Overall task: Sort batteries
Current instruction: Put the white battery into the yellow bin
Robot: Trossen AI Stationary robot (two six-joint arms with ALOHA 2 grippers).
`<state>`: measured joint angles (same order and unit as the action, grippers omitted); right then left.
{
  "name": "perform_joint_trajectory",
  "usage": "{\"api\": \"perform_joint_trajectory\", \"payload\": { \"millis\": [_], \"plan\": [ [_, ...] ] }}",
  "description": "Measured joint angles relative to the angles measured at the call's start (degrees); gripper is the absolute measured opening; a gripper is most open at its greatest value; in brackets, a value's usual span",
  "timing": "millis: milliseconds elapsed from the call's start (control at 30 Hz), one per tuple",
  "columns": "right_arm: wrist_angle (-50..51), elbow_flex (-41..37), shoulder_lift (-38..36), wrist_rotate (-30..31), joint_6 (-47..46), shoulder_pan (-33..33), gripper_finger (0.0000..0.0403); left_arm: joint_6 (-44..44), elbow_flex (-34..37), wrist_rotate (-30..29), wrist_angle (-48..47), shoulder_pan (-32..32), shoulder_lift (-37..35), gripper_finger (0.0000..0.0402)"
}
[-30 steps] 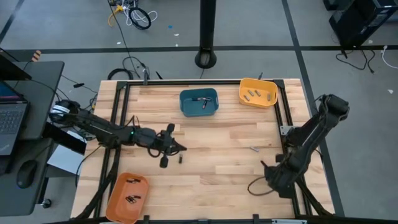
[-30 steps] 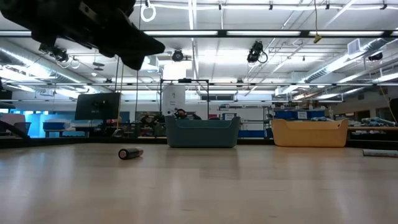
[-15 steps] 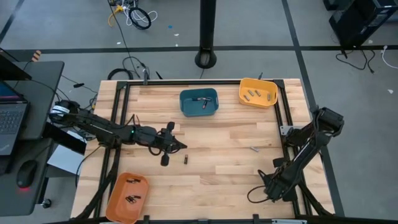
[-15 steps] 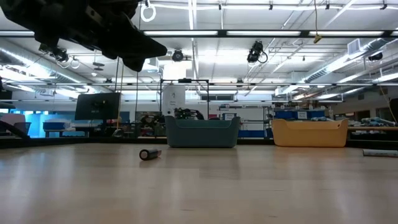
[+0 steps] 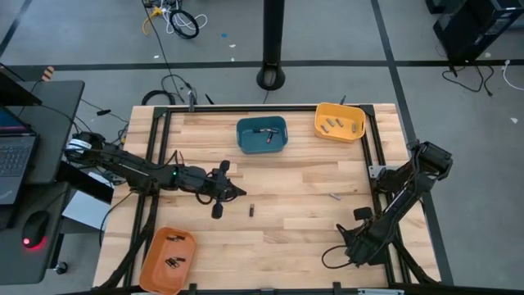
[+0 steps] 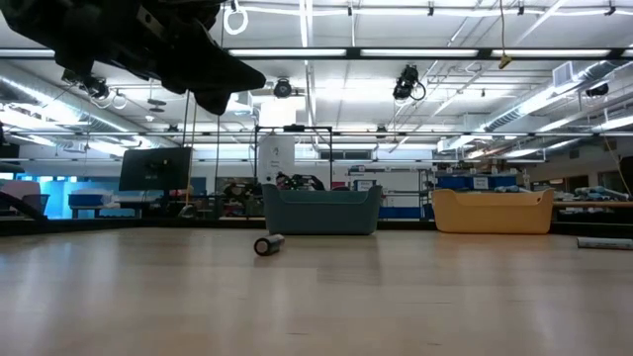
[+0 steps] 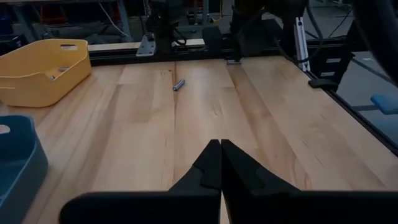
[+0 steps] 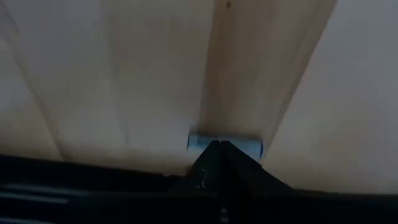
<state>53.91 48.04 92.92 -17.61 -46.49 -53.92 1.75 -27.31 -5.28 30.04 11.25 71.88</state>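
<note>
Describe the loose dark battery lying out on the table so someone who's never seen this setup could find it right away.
Start at the light wooden table and find the blue plastic bin at its far edge. Come toward the near edge from that bin to mid-table: the small dark cylindrical battery lies there alone on bare wood. Unlike the slim silvery battery farther right, it is stubby and dark.

The high view looks straight down on the whole counter [image 5: 278,205] from well above; the low view sits at counter height, facing level across the wood toward the blue bin [image 6: 320,211] and yellow bin [image 6: 492,211], both seen from the side; the left wrist view looks forward along the counter toward the yellow bin [image 7: 42,70]; the right wrist view hangs very near the boards, facing down.
</note>
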Motion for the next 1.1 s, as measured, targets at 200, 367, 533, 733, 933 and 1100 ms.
{"api": "perform_joint_trajectory", "payload": {
  "millis": [200, 367, 533, 733, 933, 1100],
  "plan": [
    [5.36, 1.62, -0.02, -2.53, 0.63, -0.07, 0.0009, 0.01, 0.00, 0.00, -0.02, 0.00, 0.00, 0.0006],
    [5.60, 0.45, -0.04, -5.55, 0.79, -0.88, 0.0009, 0.01, 0.00, -0.02, -0.24, 0.00, 0.02, 0.0006],
    [3.38, -1.43, -0.04, -6.10, 0.90, -0.86, 0.0009, 0.05, 0.00, -0.02, -1.23, 0.00, 0.02, 0.0006],
    [0.02, -1.96, -0.04, -4.59, -0.06, -0.43, 0.0009, 0.10, 0.00, -0.04, -1.26, 0.00, 0.02, 0.0006],
    [7.45, 2.16, -1.82, -2.99, -5.80, 2.63, 0.0009, 1.04, 0.00, -1.10, -1.07, 0.00, 0.02, 0.0006],
    [1.37, 3.14, -6.96, 6.85, -22.65, 4.30, 0.0010, 1.92, 0.00, -2.28, -0.74, 0.00, 0.02, 0.0006]
  ]
}}
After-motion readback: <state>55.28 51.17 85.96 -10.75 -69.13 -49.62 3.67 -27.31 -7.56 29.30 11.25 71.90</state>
